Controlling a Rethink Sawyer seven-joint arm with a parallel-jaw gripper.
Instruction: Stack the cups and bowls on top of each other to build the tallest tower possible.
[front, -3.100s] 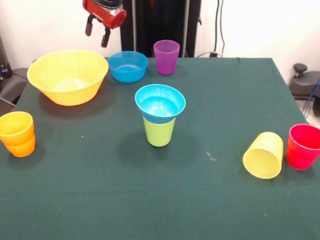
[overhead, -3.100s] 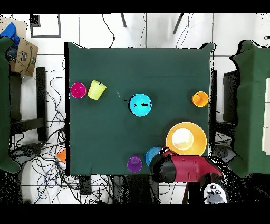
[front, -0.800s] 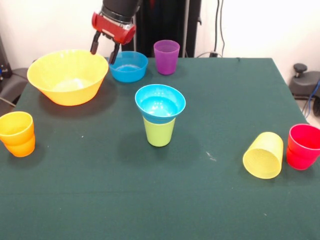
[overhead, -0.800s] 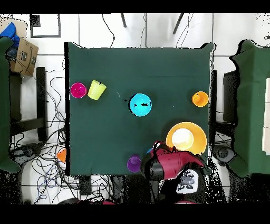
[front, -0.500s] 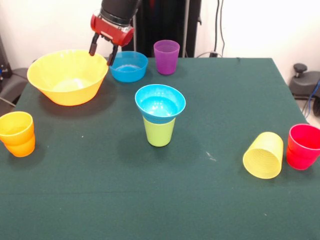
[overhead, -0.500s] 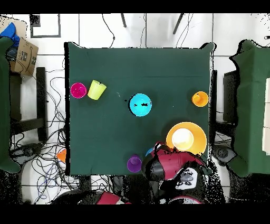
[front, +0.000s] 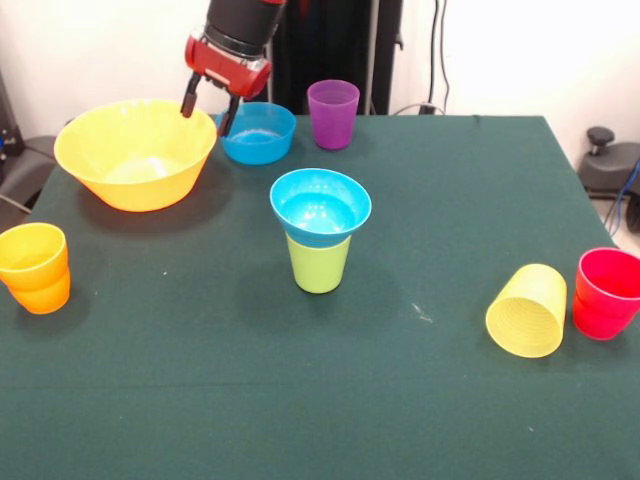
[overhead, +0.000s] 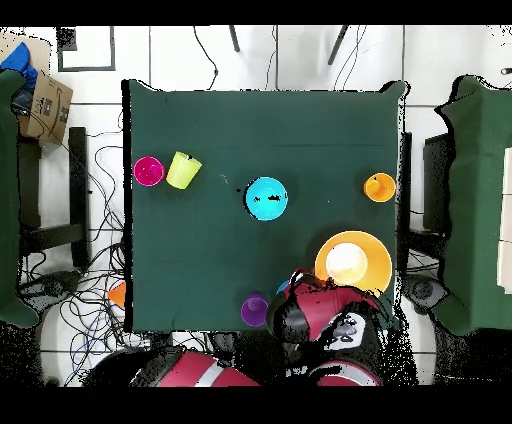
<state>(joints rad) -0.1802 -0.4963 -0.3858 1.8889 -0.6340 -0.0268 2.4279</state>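
A: We are viewing the end effector (front: 207, 110), fingers spread and empty, hovering between the large glossy yellow-orange plastic bowl (front: 135, 152) and the small glossy blue plastic bowl (front: 256, 132).

B: We are judging the yellow rim nearest, just below; the green worktop (front: 330, 400) is offering room. The blue-bowl-on-lime-cup tower (front: 320, 241) is standing mid-worktop.

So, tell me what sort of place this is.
Likely a robotics lab: a green-clothed table ringed by loose cables on a tiled floor, and a robot arm's gripper over toy-like plastic bowls and cups.
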